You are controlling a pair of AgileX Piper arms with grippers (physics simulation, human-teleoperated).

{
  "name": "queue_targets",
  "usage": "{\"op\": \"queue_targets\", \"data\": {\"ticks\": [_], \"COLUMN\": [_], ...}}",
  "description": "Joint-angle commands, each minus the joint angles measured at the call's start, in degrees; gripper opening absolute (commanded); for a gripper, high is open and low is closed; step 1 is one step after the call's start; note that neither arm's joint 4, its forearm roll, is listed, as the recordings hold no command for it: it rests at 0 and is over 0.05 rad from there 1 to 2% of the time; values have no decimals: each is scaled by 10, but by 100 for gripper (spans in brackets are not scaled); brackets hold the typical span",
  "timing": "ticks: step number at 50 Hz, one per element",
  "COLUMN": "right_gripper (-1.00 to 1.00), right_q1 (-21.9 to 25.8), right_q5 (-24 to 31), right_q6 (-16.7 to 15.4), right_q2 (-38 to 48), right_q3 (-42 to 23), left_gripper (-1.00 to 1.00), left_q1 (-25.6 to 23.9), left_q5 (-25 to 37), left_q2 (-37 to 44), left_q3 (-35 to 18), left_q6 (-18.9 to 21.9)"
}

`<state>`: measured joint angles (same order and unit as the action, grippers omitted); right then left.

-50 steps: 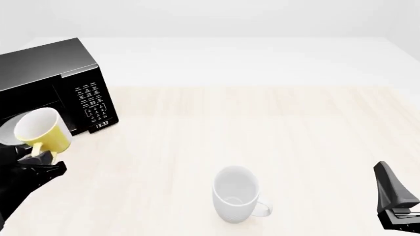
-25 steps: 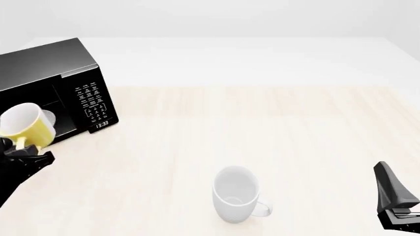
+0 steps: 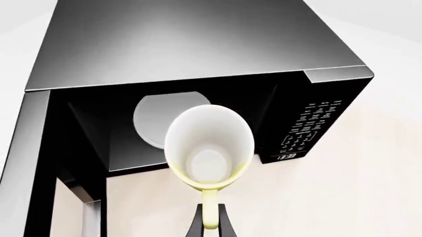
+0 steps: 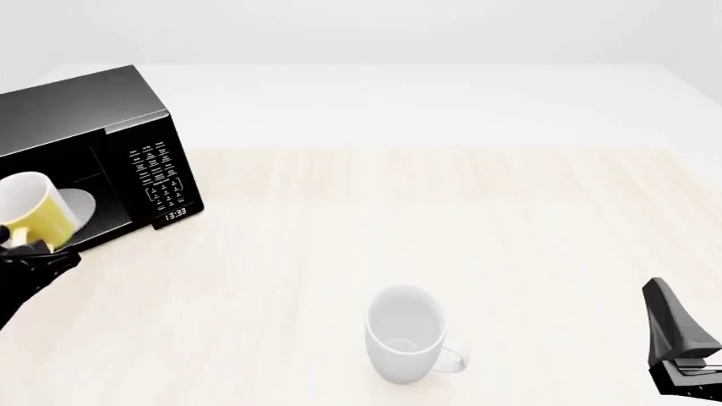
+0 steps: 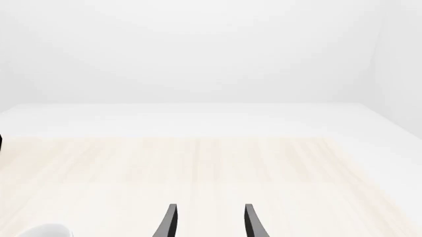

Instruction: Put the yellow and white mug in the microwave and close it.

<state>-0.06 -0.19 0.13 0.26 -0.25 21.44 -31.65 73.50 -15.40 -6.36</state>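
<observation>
In the left wrist view, the left gripper [image 3: 209, 224] pinches the handle of the yellow and white mug [image 3: 209, 148], held before the open microwave [image 3: 197, 64]; carry it in level, clear of the frame, toward the round plate [image 3: 153, 121]. The front view shows a white mug [image 4: 404, 335] well apart. In the right wrist view, the right gripper [image 5: 207, 221] idles with fingers apart above bare table [image 5: 264, 163].

The yellow and white mug [image 4: 32, 211] (tilted, handle down) is held before the open black microwave [image 4: 135, 127].
</observation>
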Motion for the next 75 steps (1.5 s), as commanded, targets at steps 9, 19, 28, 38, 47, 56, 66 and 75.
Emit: {"op": "queue_targets", "data": {"ticks": [9, 19, 28, 38, 47, 56, 66, 75], "right_gripper": [100, 100, 100, 100, 100, 100, 100, 100], "right_q1": [0, 0, 0, 0, 0, 0, 0, 0], "right_q5": [0, 0, 0, 0, 0, 0, 0, 0], "right_q6": [0, 0, 0, 0, 0, 0, 0, 0], "right_q2": [0, 0, 0, 0, 0, 0, 0, 0], "right_q3": [0, 0, 0, 0, 0, 0, 0, 0], "left_gripper": [-100, -100, -100, -100, -100, -100, -100, -100], "left_q1": [14, 18, 20, 22, 24, 26, 27, 28], "left_q5": [-28, -49, -58, -60, -61, -62, -62, -58], "left_q2": [62, 88, 103, 109, 114, 122, 132, 149], "left_q3": [-29, -30, -33, -38, -43, -52, -63, -84], "left_q6": [1, 4, 3, 1, 1, -1, -3, -5]}}
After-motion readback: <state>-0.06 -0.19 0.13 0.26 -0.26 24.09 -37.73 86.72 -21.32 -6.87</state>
